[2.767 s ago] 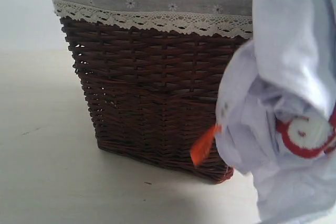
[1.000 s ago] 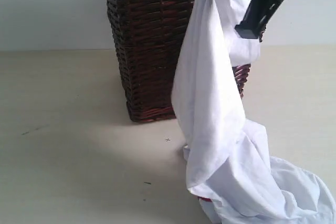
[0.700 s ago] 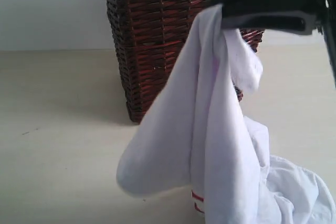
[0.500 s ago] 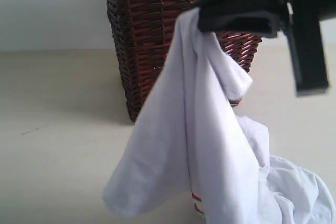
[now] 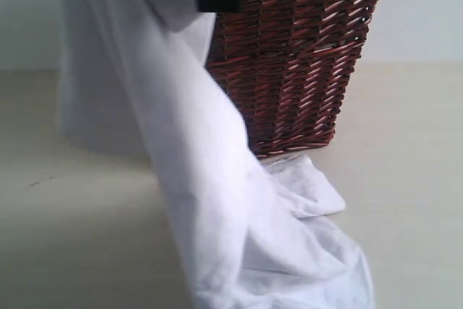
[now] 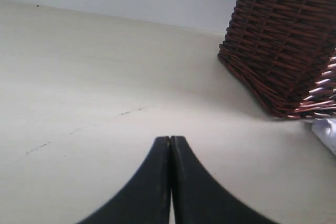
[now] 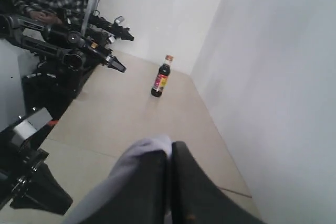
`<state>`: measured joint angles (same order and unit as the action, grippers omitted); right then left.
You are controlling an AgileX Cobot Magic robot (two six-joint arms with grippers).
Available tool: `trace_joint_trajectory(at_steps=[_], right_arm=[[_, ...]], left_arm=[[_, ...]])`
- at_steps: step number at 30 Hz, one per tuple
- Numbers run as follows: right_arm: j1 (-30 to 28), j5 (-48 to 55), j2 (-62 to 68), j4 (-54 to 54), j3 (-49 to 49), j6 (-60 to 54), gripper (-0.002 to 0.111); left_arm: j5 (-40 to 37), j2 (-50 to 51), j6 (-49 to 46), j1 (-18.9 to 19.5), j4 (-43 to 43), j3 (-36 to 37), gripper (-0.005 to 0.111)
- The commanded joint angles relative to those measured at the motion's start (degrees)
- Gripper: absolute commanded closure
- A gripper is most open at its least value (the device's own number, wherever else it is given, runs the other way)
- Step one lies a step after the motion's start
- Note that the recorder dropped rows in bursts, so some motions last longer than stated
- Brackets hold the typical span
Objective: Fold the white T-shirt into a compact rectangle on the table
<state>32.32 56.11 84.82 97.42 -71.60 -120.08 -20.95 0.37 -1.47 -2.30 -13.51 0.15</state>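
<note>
Table (image 5: 405,179); white T-shirt (image 5: 210,193) outside wicker basket (image 5: 296,63)

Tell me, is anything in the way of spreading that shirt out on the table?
Only the wicker basket, standing on the table just behind the white T-shirt, whose lower folds lie at its base. The right tool holds the shirt up; the table beside it shows bare.

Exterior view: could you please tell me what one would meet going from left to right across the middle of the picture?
table → hanging white T-shirt → dark wicker basket → table again
</note>
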Motion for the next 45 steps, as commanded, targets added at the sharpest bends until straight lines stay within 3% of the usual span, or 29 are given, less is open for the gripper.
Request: trace_joint_trajectory(at_steps=[1, 6, 10, 12, 14, 16, 18, 22, 28, 34, 42, 45], right_arm=[[3.4, -8.86, 1.77, 2.53, -10.64, -1.09, 0.108], [2.99, -23.59, 0.81, 2.53, -19.77, -1.09, 0.108], [1.43, -32.2, -1.96, 2.0, -20.78, -0.84, 0.108], [0.05, -35.74, -3.08, -11.81, -20.78, 3.47, 0.108], [-1.6, -35.4, -3.37, -30.29, -20.78, 15.95, 0.108], [-3.41, -29.54, -3.37, -51.63, -20.78, 30.65, 0.108], [-4.56, -17.04, -2.76, -67.99, -20.78, 43.76, 0.108], [-4.73, 13.86, 0.83, -84.89, -20.78, 49.43, 0.108], [-6.51, 13.86, 3.06, -109.58, -12.56, 55.8, 0.108], [-10.94, 12.89, 3.16, -119.67, -3.49, 57.44, 0.108], [-17.22, 1.82, 2.52, -119.82, 8.03, 56.36, 0.108], [-17.39, 2.82, 0.45, -119.82, 12.55, 55.82, 0.108]], left_arm=[[0.27, -0.37, 0.05, -0.3, -0.52, -0.15, 0.107], [0.27, -0.37, 0.05, -0.3, -0.52, -0.15, 0.107], [0.27, -0.37, 0.05, -0.3, -0.52, -0.15, 0.107], [0.27, -0.37, 0.17, -0.3, -0.52, -0.15, 0.107], [0.27, -0.37, 0.17, -0.3, -0.52, -0.15, 0.107], [0.27, -0.37, 0.17, -0.3, -0.52, -0.15, 0.107], [0.27, -0.37, 0.17, -0.3, -0.52, -0.15, 0.107], [0.27, -0.37, 0.05, -0.3, -0.52, -0.15, 0.107], [0.15, -0.37, 0.15, -0.3, -0.42, -0.15, 0.107], [0.15, -0.37, 0.15, -0.3, -0.42, -0.15, 0.107], [0.15, -0.37, 0.15, -0.3, -0.42, -0.15, 0.107], [0.15, -0.37, 0.15, -0.3, -0.42, -0.15, 0.107]])
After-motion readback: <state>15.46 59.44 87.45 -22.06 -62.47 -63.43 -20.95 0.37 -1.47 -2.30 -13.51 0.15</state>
